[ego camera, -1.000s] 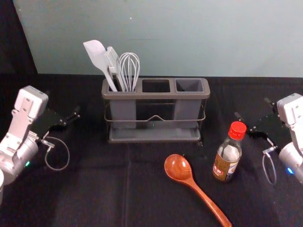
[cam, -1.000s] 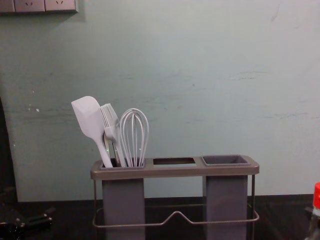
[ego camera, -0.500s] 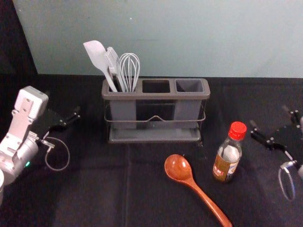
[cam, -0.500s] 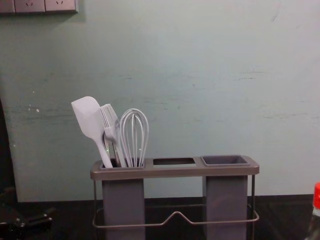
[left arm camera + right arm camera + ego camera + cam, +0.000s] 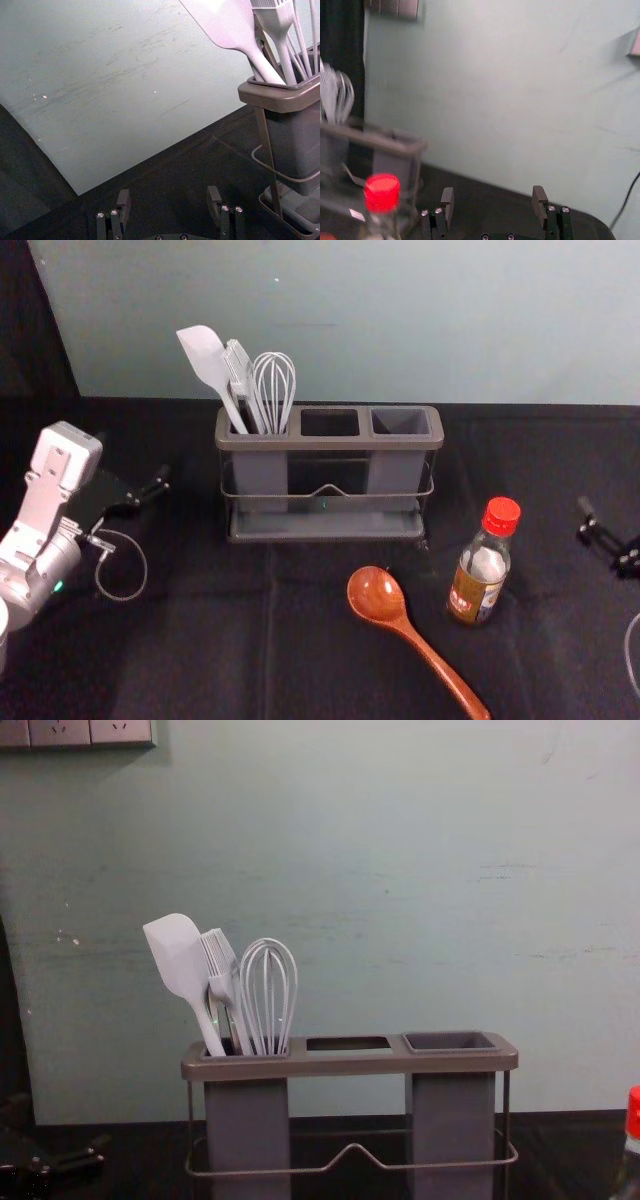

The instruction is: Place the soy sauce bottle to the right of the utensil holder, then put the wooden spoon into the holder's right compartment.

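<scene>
While right hand, spread, hangs right of bottle across gap, left hand, spread, sits off holder's left edge.

Spatula, brush, whisk; wall sockets, probably.

My left arm extends inward at the head view's left side, green indicator lit. The left hand is open, fingers spaced wide. I have the right hand at the head view's right edge, also open, fingers wide apart.
</scene>
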